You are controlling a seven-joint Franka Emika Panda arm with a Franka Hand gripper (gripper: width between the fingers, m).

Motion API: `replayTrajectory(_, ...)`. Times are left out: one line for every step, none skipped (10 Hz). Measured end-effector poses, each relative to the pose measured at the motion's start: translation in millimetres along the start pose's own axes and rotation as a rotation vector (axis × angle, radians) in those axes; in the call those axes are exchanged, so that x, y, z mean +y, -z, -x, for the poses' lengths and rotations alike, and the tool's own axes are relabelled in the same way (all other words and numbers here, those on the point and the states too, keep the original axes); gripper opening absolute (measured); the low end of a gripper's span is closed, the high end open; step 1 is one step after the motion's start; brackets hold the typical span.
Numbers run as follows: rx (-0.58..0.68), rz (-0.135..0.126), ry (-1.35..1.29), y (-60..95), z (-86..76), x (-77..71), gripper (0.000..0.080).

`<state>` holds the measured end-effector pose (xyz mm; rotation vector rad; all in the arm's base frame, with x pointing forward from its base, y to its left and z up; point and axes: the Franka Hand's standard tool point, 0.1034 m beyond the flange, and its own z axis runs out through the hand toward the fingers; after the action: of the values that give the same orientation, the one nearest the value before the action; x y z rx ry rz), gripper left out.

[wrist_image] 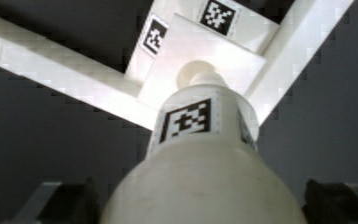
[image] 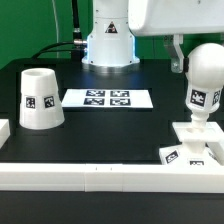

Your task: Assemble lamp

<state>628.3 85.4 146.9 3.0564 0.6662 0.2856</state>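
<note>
We are showing the bulb [image: 205, 88] standing upright on the base [image: 192, 150], at the bench's [image: 100, 130] exterior-view right. The claw [wrist_image: 190, 205] is holding it, jaws closed on it. We are judging it light, rigid and slippery, best held across its widest part.

Legible text: none. Coded black-and-white square tags [image: 38, 101] only (no letters, no digits) on shade [image: 40, 80], bulb [image: 206, 68], base [image: 186, 136], marker board [image: 75, 98].

The exterior view looks low across the worktop [image: 100, 128] toward the arm's pedestal [image: 108, 45]. The wrist view peers closely down the bulb [wrist_image: 194, 150] onto the base [wrist_image: 190, 47]. Both views share those two parts.
</note>
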Motion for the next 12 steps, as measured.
replayTrajectory(-0.003,-0.001,0.0,-2.1,1.1,-0.2,0.0571)
replayTrajectory(-0.005,-0.002,-0.001,-3.1,1.7,-0.2,0.0571)
replayTrajectory(-0.006,-0.002,-0.001,-3.4,1.8,-0.2,0.0571)
replayTrajectory(-0.007,-0.002,-0.001,-4.5,2.2,-0.3,0.0571)
replayTrajectory(-0.007,-0.002,-0.001,-7.9,3.1,-0.5,0.0571)
replayTrajectory(-0.008,-0.003,-0.001,-12.6,4.5,-1.0,0.0571)
replayTrajectory(0.0,-0.001,-0.002,-15.4,3.6,-0.6,0.0571)
replayTrajectory(0.013,0.003,-0.002,-15.9,2.5,-0.5,0.0571)
replayTrajectory(0.024,0.007,-0.002,-16.0,1.6,-0.6,0.0571)
replayTrajectory(0.034,0.009,-0.001,-16.0,1.0,-0.7,0.0571)
replayTrajectory(0.047,0.013,-0.002,-16.2,0.8,-1.1,0.0571)
replayTrajectory(0.065,0.018,-0.002,-16.3,0.5,-1.5,0.0571)
